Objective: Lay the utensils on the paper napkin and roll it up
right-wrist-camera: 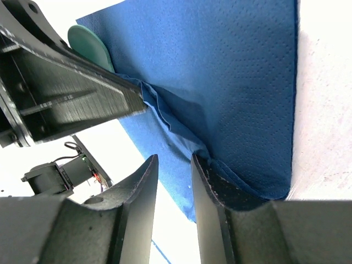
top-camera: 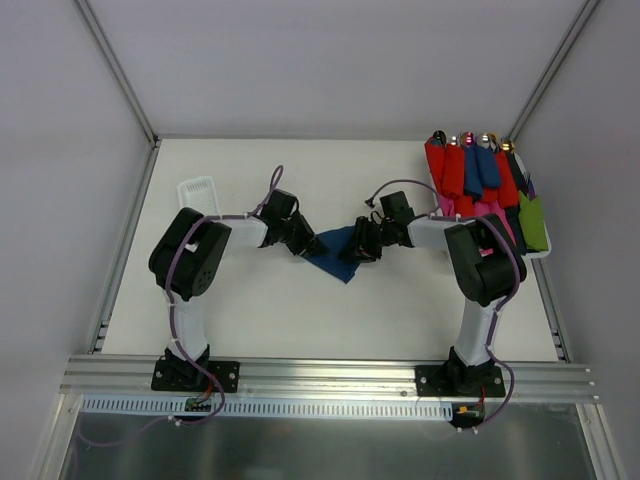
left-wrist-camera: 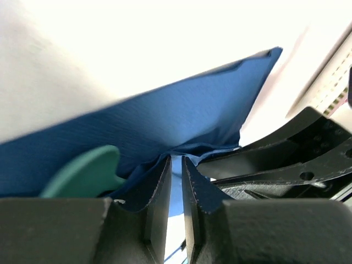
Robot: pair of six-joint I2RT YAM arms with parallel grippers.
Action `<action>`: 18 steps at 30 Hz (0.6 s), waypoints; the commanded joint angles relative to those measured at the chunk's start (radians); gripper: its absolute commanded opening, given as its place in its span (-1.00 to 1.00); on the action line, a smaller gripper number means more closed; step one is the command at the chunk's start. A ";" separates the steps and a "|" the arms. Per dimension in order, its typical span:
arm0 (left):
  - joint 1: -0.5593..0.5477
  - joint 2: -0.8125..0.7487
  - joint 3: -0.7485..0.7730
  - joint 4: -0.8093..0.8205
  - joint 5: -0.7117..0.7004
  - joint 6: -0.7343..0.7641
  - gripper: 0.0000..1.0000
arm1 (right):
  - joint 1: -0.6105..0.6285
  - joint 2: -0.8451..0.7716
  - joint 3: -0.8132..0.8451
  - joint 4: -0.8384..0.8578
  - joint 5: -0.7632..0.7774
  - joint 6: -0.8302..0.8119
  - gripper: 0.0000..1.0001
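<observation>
White table (top-camera: 250,310) with the paper napkin (top-camera: 335,262) at frame centre, pinched in a fold by the left gripper (left-wrist-camera: 176,160); the right gripper (right-wrist-camera: 173,163), fingers narrowly parted at its edge, shows no certain grip. Rolling goes best if both wrists turn evenly, keeping the utensil (left-wrist-camera: 88,173) tucked inside.

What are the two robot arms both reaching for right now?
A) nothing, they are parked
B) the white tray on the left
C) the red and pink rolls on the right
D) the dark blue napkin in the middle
D: in the overhead view the left pincer and the right pincer meet from opposite sides at the dark blue napkin in the middle of the table.
</observation>
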 commanded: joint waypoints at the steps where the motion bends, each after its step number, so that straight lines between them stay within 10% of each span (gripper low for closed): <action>1: 0.038 -0.002 -0.012 -0.083 -0.080 0.028 -0.70 | -0.004 0.049 -0.011 -0.117 0.080 -0.040 -0.30; 18: -0.014 -0.124 0.026 -0.061 0.033 0.106 -0.68 | -0.016 0.060 -0.065 -0.065 0.079 0.114 -0.50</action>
